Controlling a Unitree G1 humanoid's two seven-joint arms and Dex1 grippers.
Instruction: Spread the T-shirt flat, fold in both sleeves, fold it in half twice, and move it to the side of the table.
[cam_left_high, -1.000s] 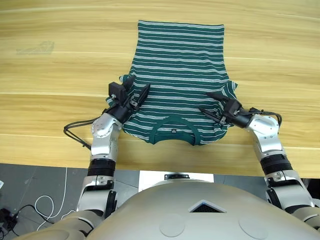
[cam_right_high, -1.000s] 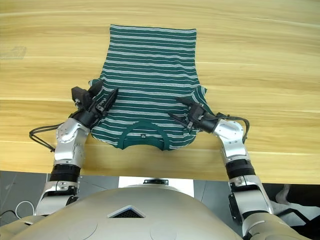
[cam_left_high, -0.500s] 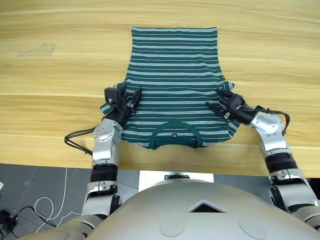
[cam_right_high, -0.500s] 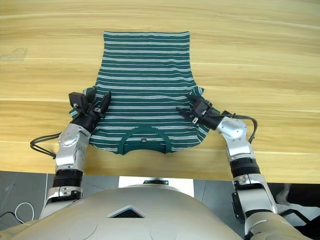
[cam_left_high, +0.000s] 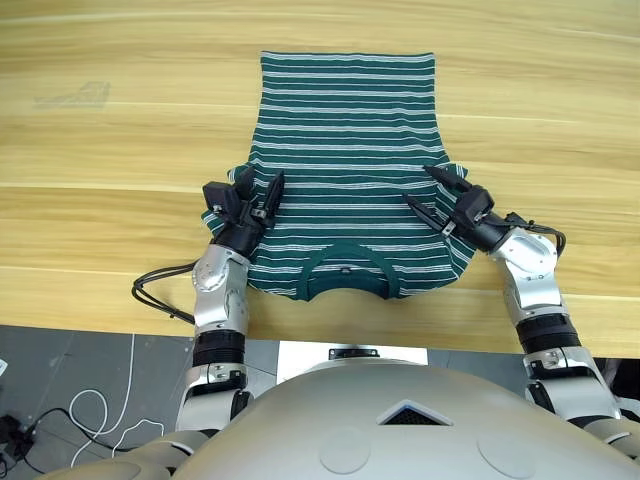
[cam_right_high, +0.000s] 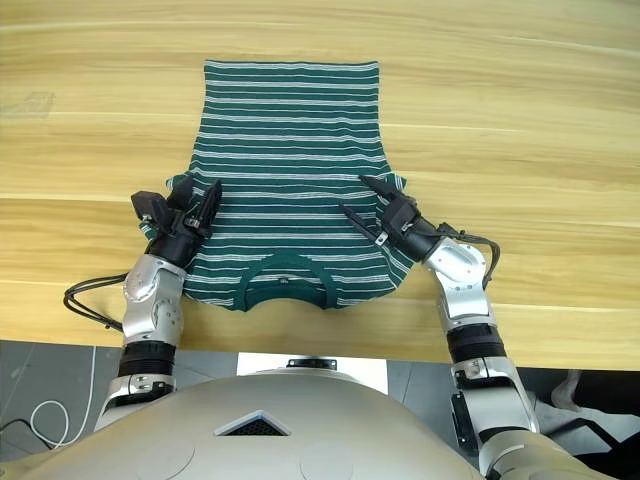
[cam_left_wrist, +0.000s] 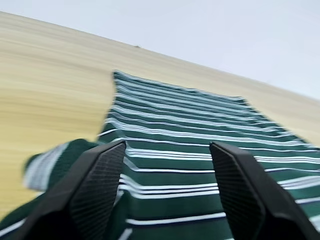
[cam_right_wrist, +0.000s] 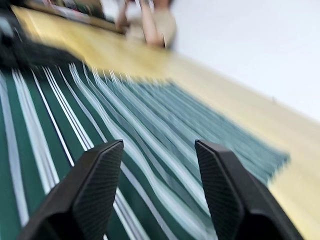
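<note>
Table (cam_left_high: 100, 150), wooden, bearing striped T-shirt (cam_left_high: 345, 120); black cable (cam_left_high: 150, 290) loops off near edge. Left gripper (cam_left_high: 258, 190), right gripper (cam_left_high: 419, 185): fingers apart above shoulders; right's were just as far apart earlier.

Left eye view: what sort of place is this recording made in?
Probably a lab or test room, not a home: a long wooden table with one striped T-shirt, grey floor below its near edge, a plain pale wall behind.

Green white-striped T-shirt (cam_left_high: 348, 150), light wooden table (cam_left_high: 120, 140).
</note>
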